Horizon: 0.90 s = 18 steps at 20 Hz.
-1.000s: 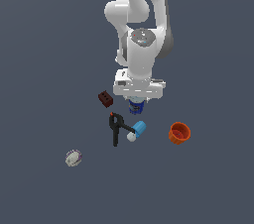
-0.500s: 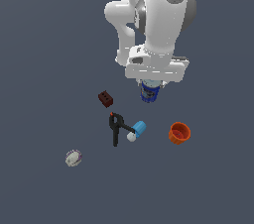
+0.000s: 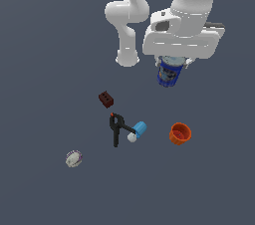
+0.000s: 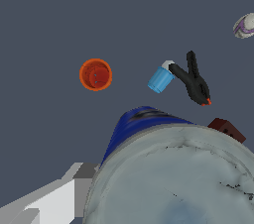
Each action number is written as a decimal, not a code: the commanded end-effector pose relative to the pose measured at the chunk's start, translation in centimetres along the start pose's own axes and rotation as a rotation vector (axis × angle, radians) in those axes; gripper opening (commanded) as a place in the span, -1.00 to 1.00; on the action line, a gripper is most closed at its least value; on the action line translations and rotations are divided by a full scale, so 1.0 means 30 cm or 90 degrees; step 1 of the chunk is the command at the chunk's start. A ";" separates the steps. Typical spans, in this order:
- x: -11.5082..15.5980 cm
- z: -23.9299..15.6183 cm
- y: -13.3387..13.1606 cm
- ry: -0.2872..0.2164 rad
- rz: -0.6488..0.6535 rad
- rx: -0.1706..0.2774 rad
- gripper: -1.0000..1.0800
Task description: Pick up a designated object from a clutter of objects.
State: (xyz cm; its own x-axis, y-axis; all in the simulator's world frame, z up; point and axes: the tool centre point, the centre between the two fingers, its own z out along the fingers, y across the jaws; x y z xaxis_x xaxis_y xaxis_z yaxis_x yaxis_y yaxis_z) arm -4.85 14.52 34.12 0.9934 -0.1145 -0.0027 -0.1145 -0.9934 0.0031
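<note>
Blue can, dark-blue body with silver-grey top and pale label patch, is seen suspended beneath the gripper, well above the bench and up and toward the exterior view's right of the remaining items. It is judged to be pinched by the jaws, since it hangs clear of any support; the jaw tips show on either side of the can's top, below the hand housing, and in the wrist view the can's grey top fills the foreground. The lift is judged largely done. For the step in hand, the grip is best kept firm and the rise vertical and steady, so that the can is not tilted or slipped. Label writing cannot be read; only pale marks are made out. Left on the bench: light-blue cylinder, lying touching the black clamp with its orange tip; dark-red brick block, near the clamp; orange cup, open side up, apart toward the exterior view's right; whitish ball, well apart toward the exterior view's left.
</note>
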 end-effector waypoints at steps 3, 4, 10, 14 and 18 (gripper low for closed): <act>-0.005 -0.152 -0.077 0.002 0.000 0.001 -1.00; -0.006 -0.181 -0.093 0.002 0.000 0.001 -1.00; -0.007 -0.318 -0.166 0.002 0.000 0.002 -1.00; -0.005 -0.376 -0.197 0.002 0.001 0.002 -1.00; -0.003 -0.411 -0.217 0.002 0.001 0.002 -1.00</act>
State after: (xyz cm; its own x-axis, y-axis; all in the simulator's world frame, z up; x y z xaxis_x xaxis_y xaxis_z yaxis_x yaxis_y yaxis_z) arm -4.22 20.82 45.84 0.9934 -0.1150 -0.0033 -0.1150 -0.9934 0.0016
